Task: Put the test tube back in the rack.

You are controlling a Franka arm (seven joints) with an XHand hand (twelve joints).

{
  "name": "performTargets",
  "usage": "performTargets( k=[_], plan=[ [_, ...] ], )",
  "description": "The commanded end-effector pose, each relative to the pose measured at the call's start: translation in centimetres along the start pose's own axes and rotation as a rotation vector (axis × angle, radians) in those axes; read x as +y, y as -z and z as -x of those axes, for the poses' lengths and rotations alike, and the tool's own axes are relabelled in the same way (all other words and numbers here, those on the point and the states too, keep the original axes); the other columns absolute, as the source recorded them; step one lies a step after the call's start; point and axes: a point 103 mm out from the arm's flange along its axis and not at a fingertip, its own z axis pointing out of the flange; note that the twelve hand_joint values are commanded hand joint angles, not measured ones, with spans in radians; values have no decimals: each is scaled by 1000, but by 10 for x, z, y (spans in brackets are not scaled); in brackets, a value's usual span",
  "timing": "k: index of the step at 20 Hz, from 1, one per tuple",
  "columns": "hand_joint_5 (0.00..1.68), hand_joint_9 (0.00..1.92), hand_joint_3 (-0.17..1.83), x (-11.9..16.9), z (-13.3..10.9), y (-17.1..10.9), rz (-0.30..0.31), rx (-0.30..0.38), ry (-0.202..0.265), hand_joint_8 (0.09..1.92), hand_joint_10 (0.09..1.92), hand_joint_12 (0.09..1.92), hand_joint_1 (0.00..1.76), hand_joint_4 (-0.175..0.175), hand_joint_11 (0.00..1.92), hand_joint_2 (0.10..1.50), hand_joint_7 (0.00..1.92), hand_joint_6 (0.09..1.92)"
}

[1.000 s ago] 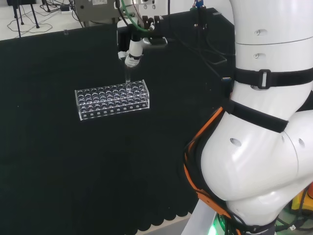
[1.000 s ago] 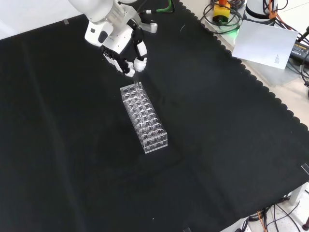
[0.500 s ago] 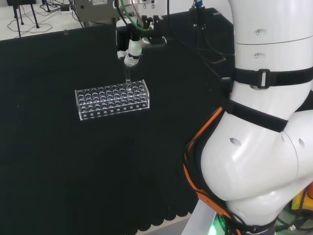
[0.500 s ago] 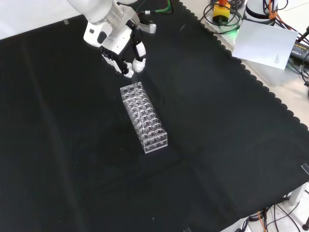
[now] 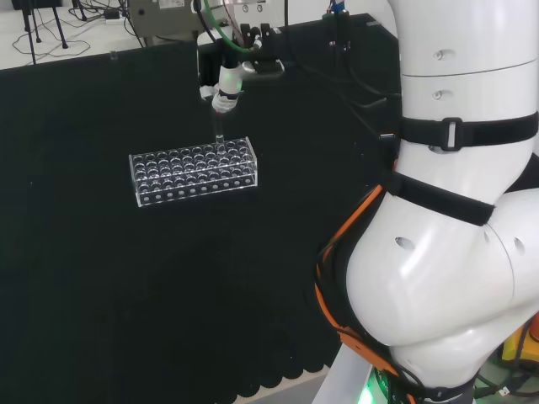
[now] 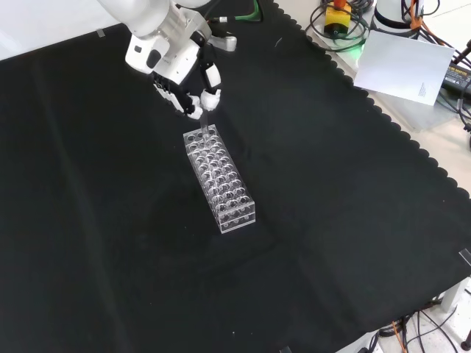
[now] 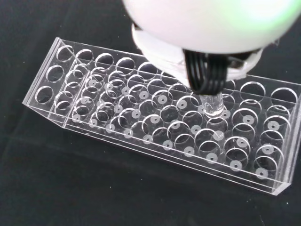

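In the head view the hand (image 5: 226, 87) sits in the upper middle of the frame, at about the same height as a second ago, and its fingers are pinched round the top of the test tube (image 5: 218, 135), which hangs straight down toward the right-hand end of the clear rack (image 5: 193, 171). The front view tells the same story: the hand (image 6: 190, 82) has stayed toward the upper left of the frame, and the tube (image 6: 206, 122) reaches only as far as the rack's (image 6: 221, 178) far end rather than down into it. That reads as a pause, not an insertion (a re-aim over another hole, perhaps), so the tube is probably not yet seated and the task is still open. In the wrist view the tube's round bottom (image 7: 212, 106) shows over the holes near one end of the rack (image 7: 155, 122), just below the blurred white bulk of the hand (image 7: 207, 23). Whether the tip sits inside a hole or only above one is hard to tell, since clear glass over clear plastic gives little edge, and the fingers hide the tube's upper part.
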Motion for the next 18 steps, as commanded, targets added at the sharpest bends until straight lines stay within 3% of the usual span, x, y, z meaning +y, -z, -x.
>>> performTargets(
  k=[1, 6, 13, 18],
  plan=[
    [1433, 1518, 873, -2, 2, -4, 1, 18, 2, 543, 209, 1043, 1451, -175, 1349, 451, 1500, 429],
    [1432, 1518, 873, -3, 5, -5, 33, 72, -41, 543, 209, 1043, 1451, -175, 1350, 451, 1499, 429],
    [1433, 1518, 873, 1, -1, -10, -14, 11, -30, 542, 209, 1043, 1451, -175, 1350, 451, 1500, 429],
    [1433, 1518, 873, 15, -14, -23, -25, 21, -23, 542, 209, 1043, 1451, -175, 1349, 451, 1500, 429]
  ],
)
